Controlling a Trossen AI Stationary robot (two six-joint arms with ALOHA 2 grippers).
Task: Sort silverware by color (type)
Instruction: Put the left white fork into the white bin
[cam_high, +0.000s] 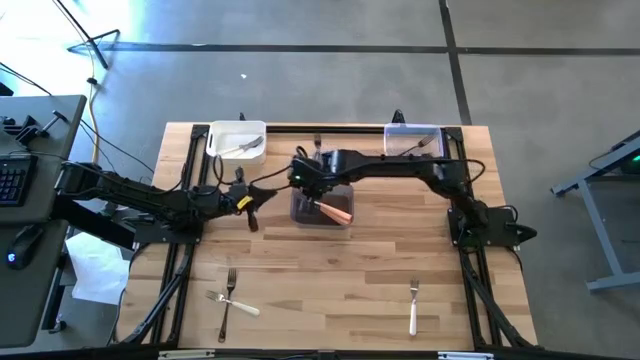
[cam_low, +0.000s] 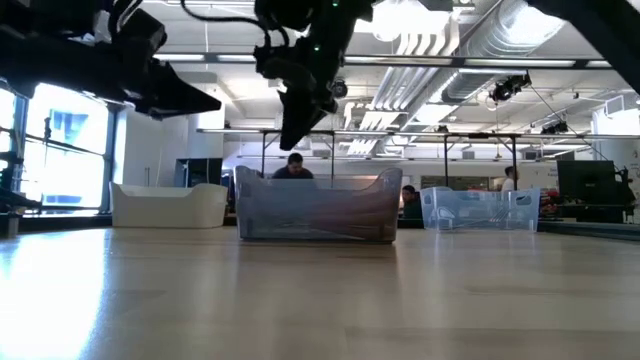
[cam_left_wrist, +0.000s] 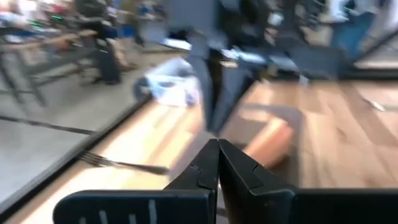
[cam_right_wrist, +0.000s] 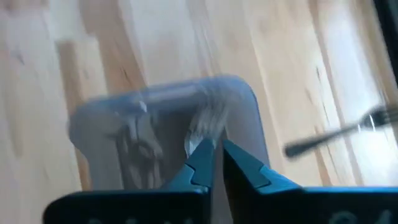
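The right claw (cam_high: 304, 186), closed and empty, hovers over the middle tub (cam_high: 322, 208) of three; two white forks (cam_high: 413, 306) lie well away.

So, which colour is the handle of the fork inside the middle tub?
Orange-salmon; the fork handle in the middle tub shows best in the high view.

Left arm reaches from left side toward table middle, well above it and nearly level. Left gripper (cam_high: 252, 205) has fingers (cam_left_wrist: 202, 171) pressed together, nothing between them. Right arm bends from right side across far part of table, wrist pointing down. Right gripper (cam_high: 312, 190) hangs above table, fingertips (cam_right_wrist: 202, 155) nearly closed, holding nothing visible.
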